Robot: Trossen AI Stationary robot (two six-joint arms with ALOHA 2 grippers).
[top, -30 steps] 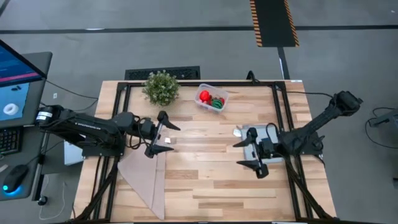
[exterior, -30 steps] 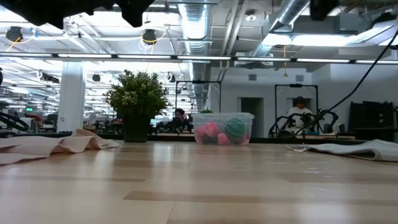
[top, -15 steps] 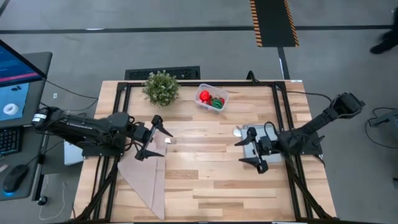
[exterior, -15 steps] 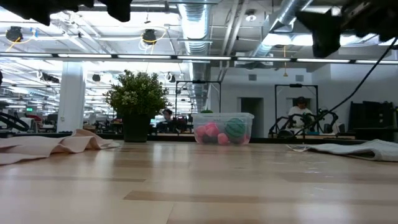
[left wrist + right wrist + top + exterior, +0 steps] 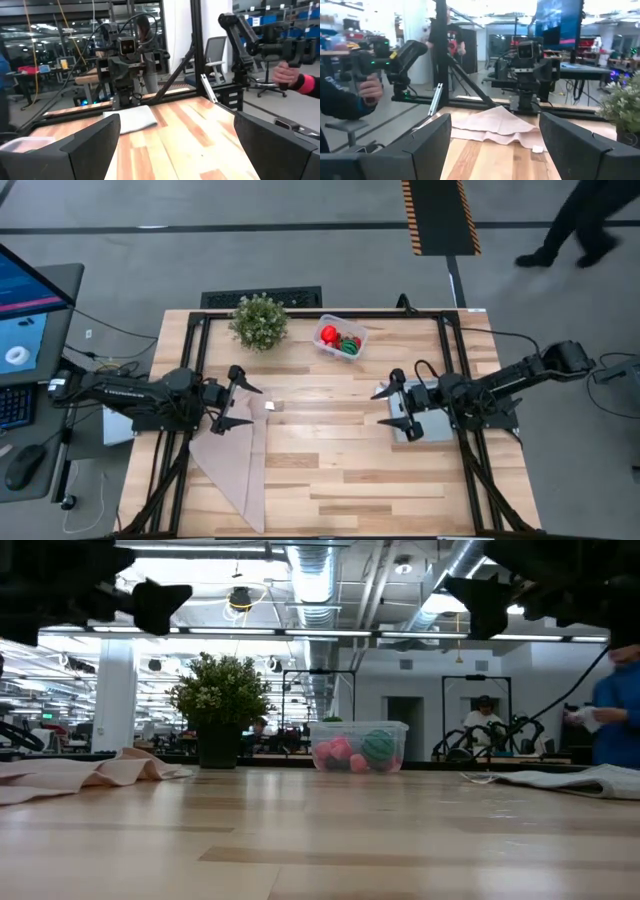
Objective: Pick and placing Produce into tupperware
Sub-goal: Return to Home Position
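Note:
The clear tupperware (image 5: 340, 338) stands on the table near its far edge, right of the potted plant (image 5: 259, 320). Red and green produce (image 5: 336, 338) lies inside it; the low view shows pink pieces and a green striped ball (image 5: 378, 745) in the tupperware (image 5: 359, 747). My left gripper (image 5: 242, 402) hovers open over the table's left part, above the far corner of a beige cloth. My right gripper (image 5: 392, 408) hovers open over the table's right part, at a grey cloth. Both are well short of the tub. Each wrist view shows its own gripper open and empty (image 5: 175, 150) (image 5: 495, 150).
A beige cloth (image 5: 235, 465) lies on the near left of the table and a grey cloth (image 5: 425, 395) on the right. A small white piece (image 5: 272, 406) sits near the left gripper. A person walks past beyond the far right corner (image 5: 575, 220).
The left gripper has drawn back toward the table's left edge. The right gripper has shifted a little toward the far edge and the table's middle. In the low view both have come down into the picture. A person has walked into view beyond the far right corner.

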